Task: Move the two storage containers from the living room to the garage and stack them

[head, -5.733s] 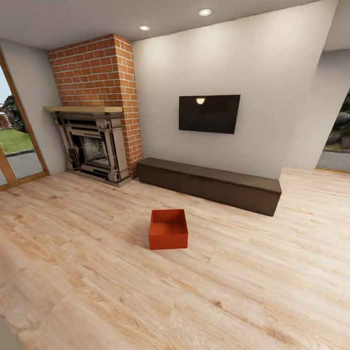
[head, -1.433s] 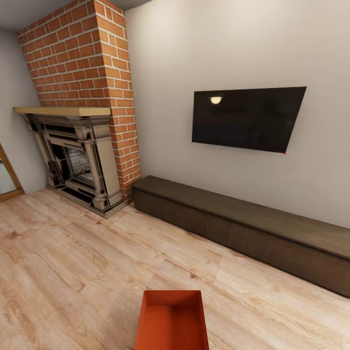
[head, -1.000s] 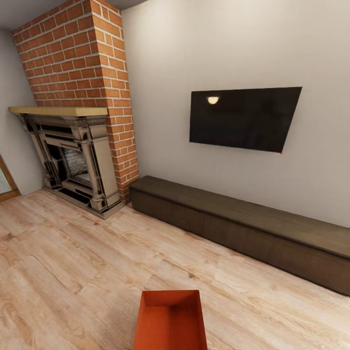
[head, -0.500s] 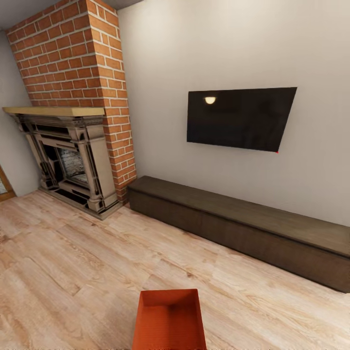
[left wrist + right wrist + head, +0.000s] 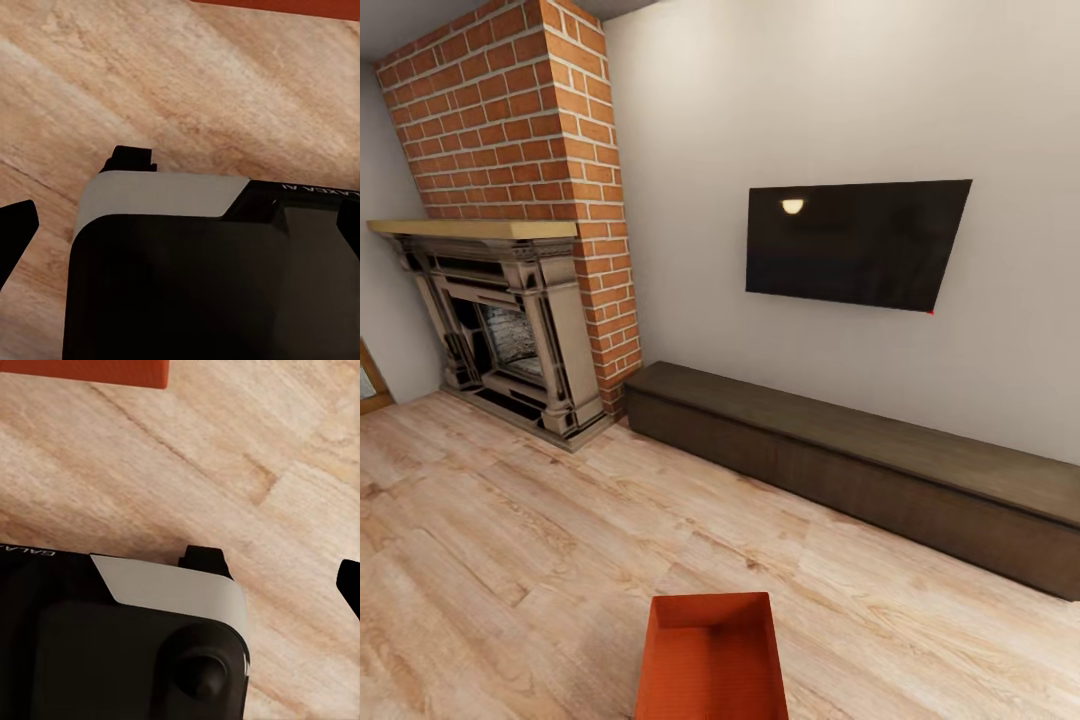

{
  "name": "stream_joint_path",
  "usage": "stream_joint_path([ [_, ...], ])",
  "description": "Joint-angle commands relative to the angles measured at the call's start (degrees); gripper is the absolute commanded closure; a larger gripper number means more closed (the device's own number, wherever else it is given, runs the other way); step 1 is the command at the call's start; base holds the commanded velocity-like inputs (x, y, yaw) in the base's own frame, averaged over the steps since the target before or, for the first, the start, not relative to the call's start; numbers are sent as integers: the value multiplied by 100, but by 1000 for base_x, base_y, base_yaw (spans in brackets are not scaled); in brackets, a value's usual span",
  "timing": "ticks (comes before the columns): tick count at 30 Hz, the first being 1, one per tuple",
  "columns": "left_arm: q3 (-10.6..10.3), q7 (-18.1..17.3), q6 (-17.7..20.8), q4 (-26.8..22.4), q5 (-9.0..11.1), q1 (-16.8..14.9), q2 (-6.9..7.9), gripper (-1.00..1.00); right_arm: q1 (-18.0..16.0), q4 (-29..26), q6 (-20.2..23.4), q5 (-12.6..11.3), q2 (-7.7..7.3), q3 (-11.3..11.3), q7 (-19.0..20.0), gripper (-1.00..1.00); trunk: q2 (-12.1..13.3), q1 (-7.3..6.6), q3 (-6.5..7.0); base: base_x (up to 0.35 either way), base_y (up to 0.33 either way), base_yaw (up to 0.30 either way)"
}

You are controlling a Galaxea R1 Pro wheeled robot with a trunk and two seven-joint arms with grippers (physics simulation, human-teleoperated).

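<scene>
Orange bin (image 5: 710, 660) sat on plank floor (image 5: 510, 560) at head view's bottom centre, open path around it, low cabinet (image 5: 860, 470), TV (image 5: 855, 243), brick fireplace (image 5: 510, 300) stood beyond, finger state couldn't tell.

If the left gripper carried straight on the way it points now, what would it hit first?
Most likely the light wood plank floor, which lies ahead of the left gripper. The storage container shows as a strip off to one side; depth is unclear.
</scene>
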Motion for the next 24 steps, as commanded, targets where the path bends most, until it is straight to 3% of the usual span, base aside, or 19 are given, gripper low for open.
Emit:
stream_joint_path([
  [1, -1, 10, -14, 4, 46, -3, -2, -100, -6, 17, -26, -51, 7, 50, -6, -100, -3, 0, -6, 0, 0, 0],
  [11, -2, 10, -14, 4, 46, -4, 1, -100, -6, 17, -46, -51, 2, 49, -6, -100, -3, 0, -6, 0, 0, 114],
  [24, -3, 10, -14, 4, 46, -5, 1, -100, -6, 17, -20, -57, 3, 48, -6, -100, -3, 0, -6, 0, 0, 7],
])
